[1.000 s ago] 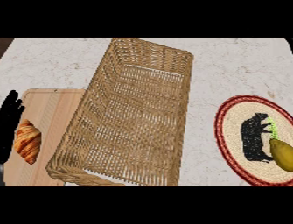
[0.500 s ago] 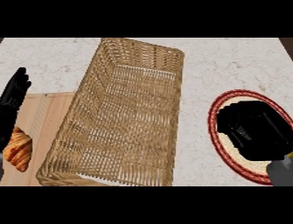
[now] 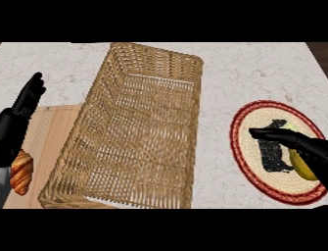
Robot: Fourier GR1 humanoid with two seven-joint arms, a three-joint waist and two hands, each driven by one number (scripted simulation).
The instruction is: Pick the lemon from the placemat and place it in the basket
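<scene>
Lemon (image 3: 301,165) at 4 o'clock on placemat (image 3: 245,147), mostly hidden under right hand. Left hand (image 3: 11,128) at 9 o'clock, fingers straight, resting. Basket (image 3: 134,132) centre, awaiting drop. Right hand (image 3: 312,153) over lemon for pickup; fingers extended, closure unclear.

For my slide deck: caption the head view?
Right hand over the lemon on the placemat, beside the basket.

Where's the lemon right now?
In the head view the lemon lies at the right, on the round placemat, partly covered by the right hand. The basket is to its left.
</scene>
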